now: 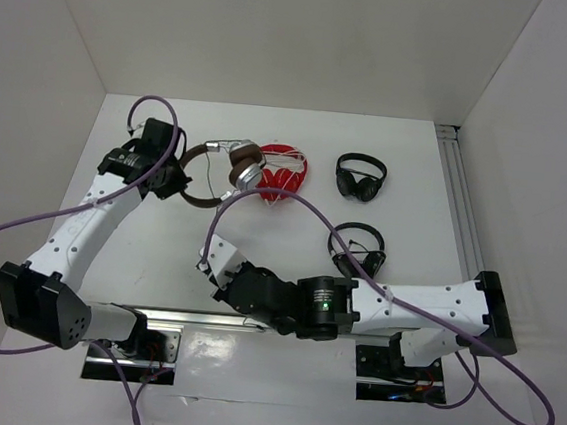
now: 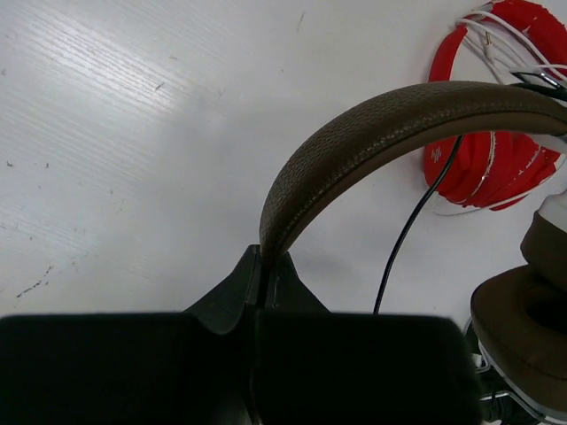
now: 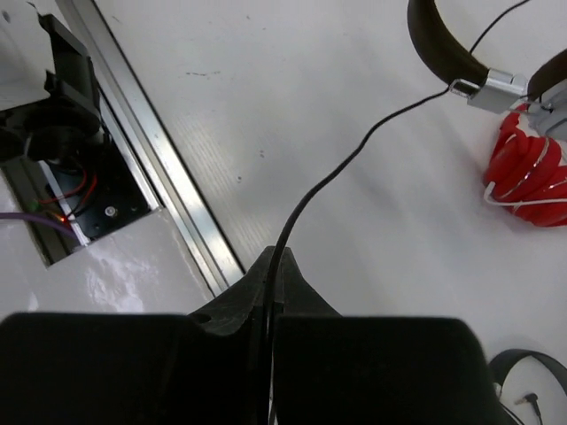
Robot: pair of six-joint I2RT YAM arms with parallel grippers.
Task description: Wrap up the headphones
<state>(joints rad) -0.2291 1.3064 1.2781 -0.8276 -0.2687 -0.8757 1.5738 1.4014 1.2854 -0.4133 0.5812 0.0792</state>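
The headphones [image 1: 230, 167] hang over the back left of the table, with a brown headband, a silver ear cup and brown pads. My left gripper [image 1: 173, 178] is shut on the headband [image 2: 390, 133], which runs out from between its tips [image 2: 264, 261]. A brown ear pad [image 2: 523, 328] shows at the right of the left wrist view. The thin dark cable [image 1: 214, 228] runs from the headphones toward the near side. My right gripper [image 1: 208, 262] is shut on the cable [image 3: 354, 150], which passes between its tips [image 3: 275, 261].
A red pair with white cord [image 1: 282, 177] lies below the brown pair's ear cups. Two small black pairs lie to the right, one at the back [image 1: 360, 177] and one nearer [image 1: 358, 248]. A metal rail [image 3: 159, 159] runs along the near edge. White walls enclose the table.
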